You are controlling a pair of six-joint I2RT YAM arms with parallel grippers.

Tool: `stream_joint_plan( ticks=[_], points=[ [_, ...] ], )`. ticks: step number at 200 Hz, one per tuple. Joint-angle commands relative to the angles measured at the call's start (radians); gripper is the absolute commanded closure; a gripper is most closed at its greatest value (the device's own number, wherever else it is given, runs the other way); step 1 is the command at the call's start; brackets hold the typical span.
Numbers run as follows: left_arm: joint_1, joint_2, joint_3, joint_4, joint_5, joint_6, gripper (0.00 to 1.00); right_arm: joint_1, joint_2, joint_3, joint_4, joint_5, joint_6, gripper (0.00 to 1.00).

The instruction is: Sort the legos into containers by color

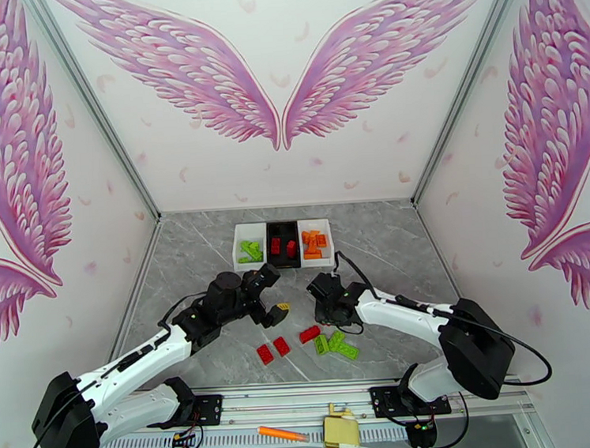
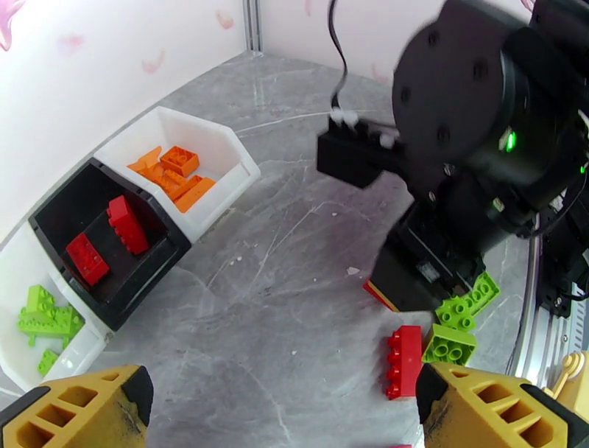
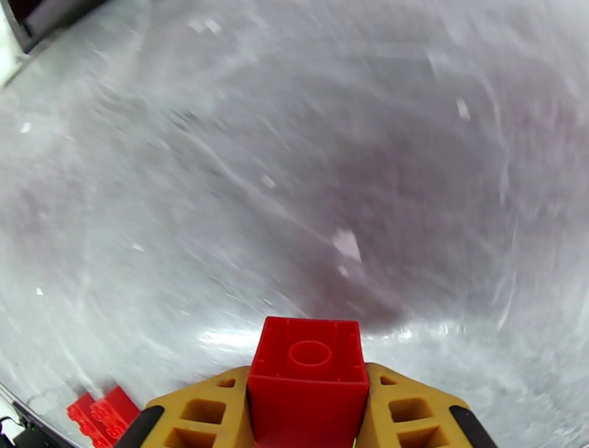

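The right arm reaches in from the near right, elbow bent and wrist tipped down over the table point(image 1: 202, 257). The right gripper point(image 3: 308, 387) pinches a red brick point(image 3: 309, 354) between its yellow fingers. The left arm stretches diagonally from the near left, and the left gripper point(image 2: 283, 390) hangs low, spread wide and empty. Loose red bricks point(image 1: 273, 350) and green bricks point(image 1: 337, 344) lie near the front. At the back stand three touching trays: a white tray point(image 1: 239, 251), a black tray point(image 1: 284, 265) and another white tray point(image 1: 329, 239).
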Motion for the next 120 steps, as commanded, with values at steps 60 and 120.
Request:
stream_joint_plan(
  ticks=[60,120],
  points=[
    [0.013,-0.156,-0.086,0.035,-0.103,-0.104,0.01,-0.114,0.183,0.35,0.248,0.004,-0.347,0.71],
    [0.017,-0.2,-0.127,0.058,-0.127,-0.148,0.01,-0.195,0.523,0.668,0.348,-0.111,-0.398,0.72]
  ],
)
